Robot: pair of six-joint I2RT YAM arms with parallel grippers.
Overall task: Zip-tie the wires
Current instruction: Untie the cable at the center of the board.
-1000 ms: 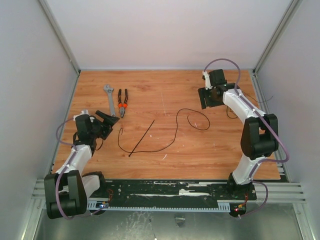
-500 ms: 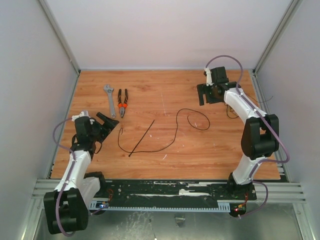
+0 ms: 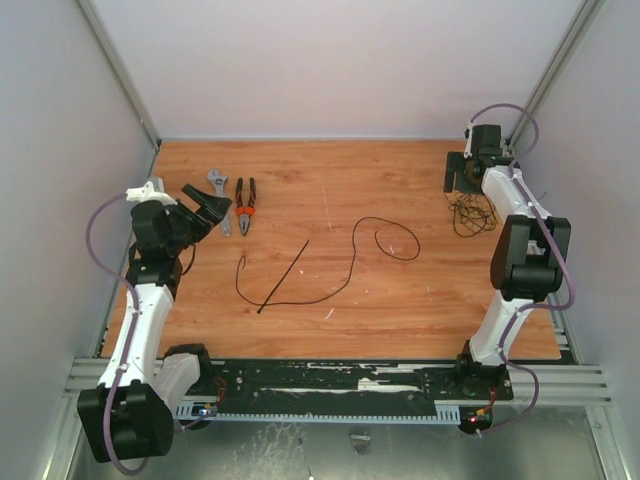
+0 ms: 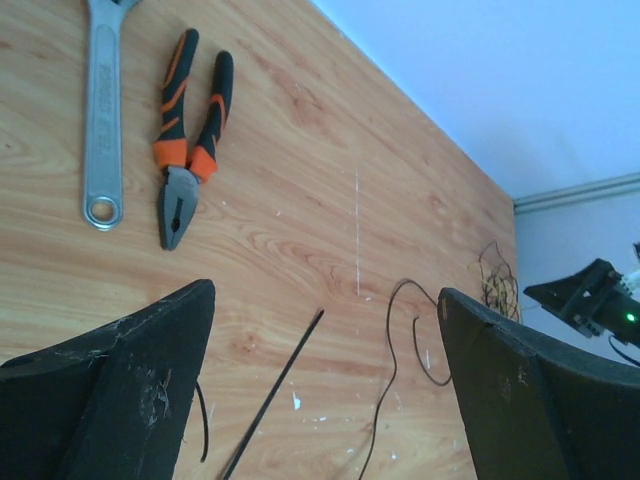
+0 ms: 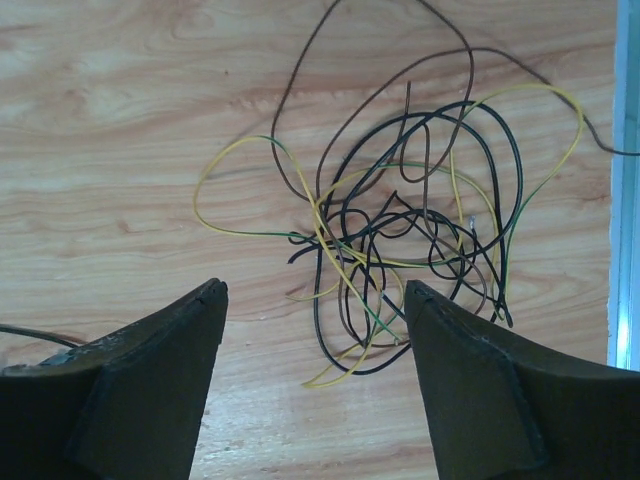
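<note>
Table [image 3: 400, 310]: a wooden top with pale walls on three sides; the two arms are bolted at its near edge.
Wires [image 5: 400, 250]: a loose tangle of thin black and yellow strands in loops and curls. It lies flat on the wood in the far right corner, close to the right edge.
Zip tie [image 3: 284, 275]: a thin, straight black strip lying on a slant on the wood, left of the table's centre and well apart from the tangle. A single black strand crosses it.
Left gripper [image 4: 325, 290]: it hangs above the left edge of the table and points across the top. Its two dark fingers [image 4: 120, 380] stand wide apart with nothing between them.
Right gripper [image 5: 315, 285]: it hangs over the far right corner, looking straight down on the tangle. Its fingers [image 5: 500, 390] are apart. The lower loops of the tangle show in the gap between them, and no strand is pinched.
Pliers [image 4: 185, 150]: orange and black handles, jaws closed, lying near the far left corner, just beyond the left gripper.
Wrench [image 4: 100, 120]: a grey metal spanner lying just beside the pliers, on the side nearer the left edge.
Single black strand [image 3: 350, 265]: one long thin strand curving across the middle of the table. One end curls near the zip tie; the two cross.
</note>
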